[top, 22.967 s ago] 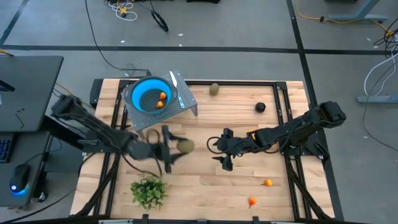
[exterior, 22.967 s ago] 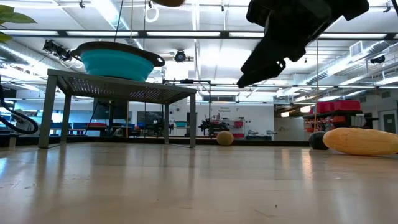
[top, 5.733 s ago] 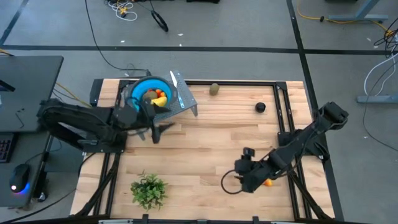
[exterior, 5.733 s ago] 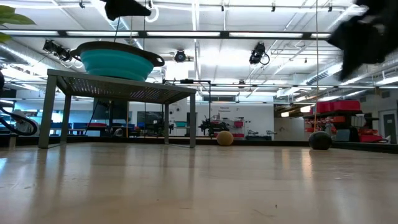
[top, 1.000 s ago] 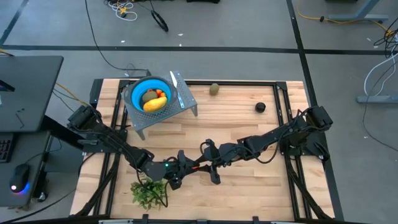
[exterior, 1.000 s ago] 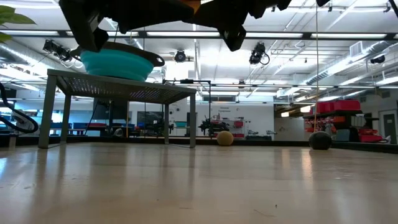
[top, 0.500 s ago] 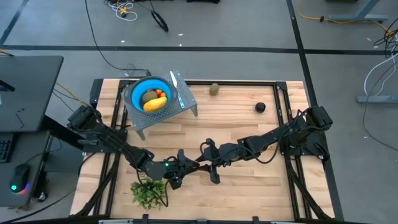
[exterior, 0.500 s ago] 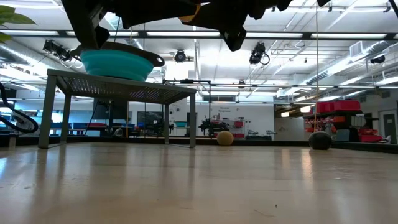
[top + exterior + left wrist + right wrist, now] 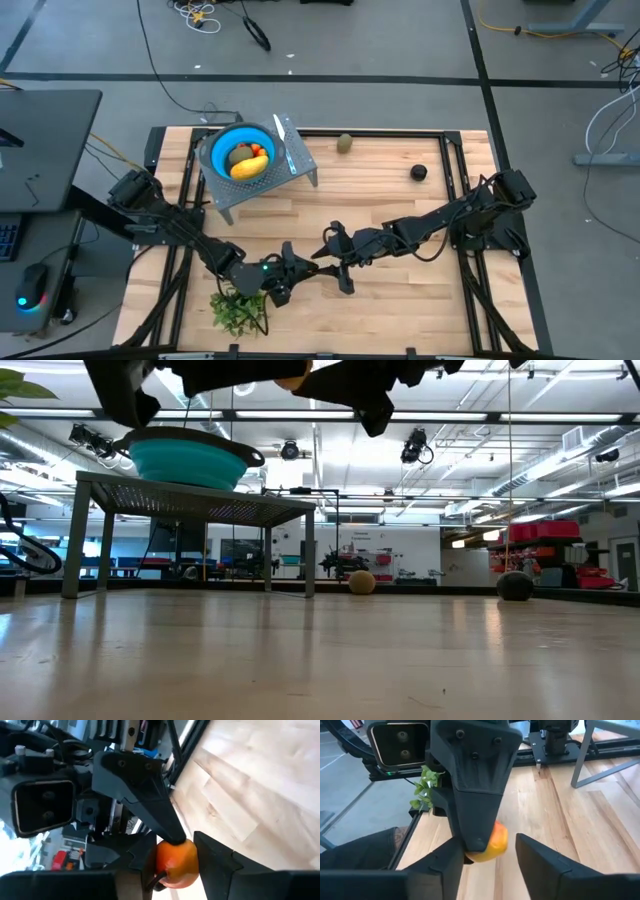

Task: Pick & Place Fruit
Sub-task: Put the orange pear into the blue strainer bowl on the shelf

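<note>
A small orange fruit (image 9: 176,862) hangs in the air over the table's near middle, where my two grippers meet tip to tip. My left gripper (image 9: 298,268) comes from the table's left and is shut on it. My right gripper (image 9: 326,262) comes from the right and is open, its fingers (image 9: 536,856) standing on either side of the fruit (image 9: 493,843). The blue bowl (image 9: 215,145) on its grey rack holds several fruits. An olive-brown oval (image 9: 344,143) and a dark ball (image 9: 418,172) lie on the far part of the table. My left gripper pinches the orange fruit by two opposite sides (image 9: 192,862) between its two fingers, which lie about level and come from the table's left. The fruit is lifted clear of the table. My right gripper has one fingertip (image 9: 172,836) against the fruit's top; its other finger stands apart.
The green plant sprig (image 9: 238,308) lies at the near edge, just below my left gripper. The rack (image 9: 300,172) with the bowl stands at the far left. In the low view the oval (image 9: 362,582) and dark ball (image 9: 515,586) rest far off.
Both grippers have stayed at their meeting place above the table. In the low view my left hand's dark bulk has shifted a little, and the orange fruit at the top edge has moved slightly with it.
</note>
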You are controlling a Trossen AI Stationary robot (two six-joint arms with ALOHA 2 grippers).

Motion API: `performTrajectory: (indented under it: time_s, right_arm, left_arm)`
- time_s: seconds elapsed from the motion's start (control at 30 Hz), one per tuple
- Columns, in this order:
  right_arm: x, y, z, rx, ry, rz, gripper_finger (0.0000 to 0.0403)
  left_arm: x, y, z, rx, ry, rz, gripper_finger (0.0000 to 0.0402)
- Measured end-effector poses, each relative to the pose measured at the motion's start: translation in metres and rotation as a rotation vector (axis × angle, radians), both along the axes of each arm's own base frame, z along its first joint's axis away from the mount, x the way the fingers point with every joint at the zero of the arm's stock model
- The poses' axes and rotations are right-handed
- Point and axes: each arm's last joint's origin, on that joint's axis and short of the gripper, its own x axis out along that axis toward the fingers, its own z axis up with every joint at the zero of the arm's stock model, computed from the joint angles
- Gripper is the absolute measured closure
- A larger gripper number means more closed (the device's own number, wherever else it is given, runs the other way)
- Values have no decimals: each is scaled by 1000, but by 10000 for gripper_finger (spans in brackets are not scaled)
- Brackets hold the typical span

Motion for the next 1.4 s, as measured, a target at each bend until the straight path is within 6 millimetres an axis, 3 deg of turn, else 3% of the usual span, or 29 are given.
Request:
performTrajectory:
  time_s: [0.27, 0.43, 0.6, 0.77, 1.0, 1.2, 1.4]
  right_arm:
    - [-5, -4, 6, -56, 14, 3, 177]
    - [-18, -11, 11, -110, 97, -43, 176]
    - [-23, -12, 7, -143, 162, -57, 176]
    - [-24, -13, 2, -131, 214, -70, 176]
    - [-23, -12, -1, -133, 220, -69, 176]
    - [-22, -12, -5, -139, 233, -69, 176]
    - [-22, -13, -4, -155, 225, -92, 176]
  left_arm:
    - [-9, -7, 5, -72, -51, 93, 275]
    - [-17, -12, 25, -330, -155, 156, 275]
    - [-27, -5, 50, -457, -204, 143, 272]
    - [-42, 32, 85, -513, -245, 240, 271]
    - [-74, 113, 119, -637, -301, 492, 270]
    - [-100, 162, 125, -753, -364, 703, 269]
    - [-105, 186, 114, -817, -330, 835, 228]
